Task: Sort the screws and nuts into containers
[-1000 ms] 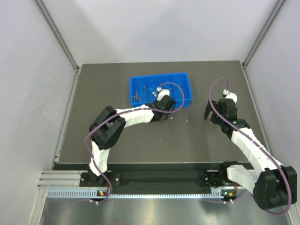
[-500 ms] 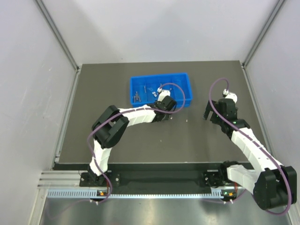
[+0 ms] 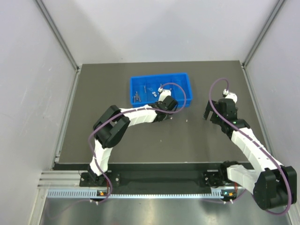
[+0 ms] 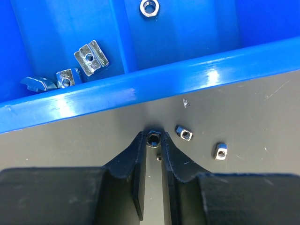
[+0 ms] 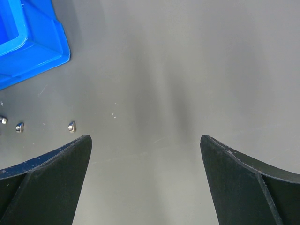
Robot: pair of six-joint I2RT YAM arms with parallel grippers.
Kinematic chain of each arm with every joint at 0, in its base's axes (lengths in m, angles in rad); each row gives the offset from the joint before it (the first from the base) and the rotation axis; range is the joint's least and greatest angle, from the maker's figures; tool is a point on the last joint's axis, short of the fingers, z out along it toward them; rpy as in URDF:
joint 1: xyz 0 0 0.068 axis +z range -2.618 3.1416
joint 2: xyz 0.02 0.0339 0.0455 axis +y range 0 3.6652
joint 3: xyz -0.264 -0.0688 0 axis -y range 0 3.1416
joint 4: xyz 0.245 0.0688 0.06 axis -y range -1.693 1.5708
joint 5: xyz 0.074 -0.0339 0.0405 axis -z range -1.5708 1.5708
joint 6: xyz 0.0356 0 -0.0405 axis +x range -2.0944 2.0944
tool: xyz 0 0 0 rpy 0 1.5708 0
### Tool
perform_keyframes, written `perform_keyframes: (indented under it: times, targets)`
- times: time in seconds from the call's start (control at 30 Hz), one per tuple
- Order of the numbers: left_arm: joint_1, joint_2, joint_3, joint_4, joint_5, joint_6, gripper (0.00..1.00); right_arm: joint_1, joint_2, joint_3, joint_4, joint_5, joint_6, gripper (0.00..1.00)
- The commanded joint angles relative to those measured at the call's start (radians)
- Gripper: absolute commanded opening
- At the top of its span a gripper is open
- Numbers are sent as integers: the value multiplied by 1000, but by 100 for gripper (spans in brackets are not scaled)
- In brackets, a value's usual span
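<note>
The left gripper (image 4: 153, 140) clamped a tiny silvery nut (image 4: 153, 138) — round, holed through its middle — on the tabletop (image 4: 253, 108) just beside the blue tray (image 4: 187, 80); the right gripper (image 5: 145, 157) gaped apart.

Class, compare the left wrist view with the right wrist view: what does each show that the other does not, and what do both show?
Only the left wrist view: the left gripper pinching a small nut at its fingertips, and sorted nuts lying inside the compartments of the blue tray. Only the right wrist view: the right gripper, wide open and holding nothing. Both: part of the blue tray, the dark table, and loose nuts on it near the tray.
</note>
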Motion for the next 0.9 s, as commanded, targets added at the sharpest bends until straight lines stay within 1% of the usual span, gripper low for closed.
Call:
perform_keyframes:
  times: [0.0,0.1,0.17,0.43,0.57,0.6,0.67,0.73,0.8,0.87]
  targets:
    - [-4,3,9,-31,-9,-2,9,-12,-6,6,13,8,2,100]
    - [-7,-14,6,-27,-5,7,4,-12,-5,6,15,7,-1,100]
    - [-10,-31,3,-20,2,19,4,-12,-5,7,15,8,2,100]
    - [-15,-195,-45,27,25,51,4,-13,-3,7,15,10,0,100]
    - [-15,-258,-42,35,45,60,5,-12,0,9,16,8,0,100]
    - [-15,-282,-43,47,40,65,5,-12,0,10,18,8,0,100]
    - [-15,-309,-51,120,12,92,6,-10,1,10,16,8,0,100]
    - [-12,-301,-34,145,-6,135,7,-12,1,12,18,8,2,100]
    - [-2,-249,38,135,-23,165,7,-10,3,12,16,8,2,100]
    - [11,-208,113,128,-3,174,6,-12,3,10,16,8,2,100]
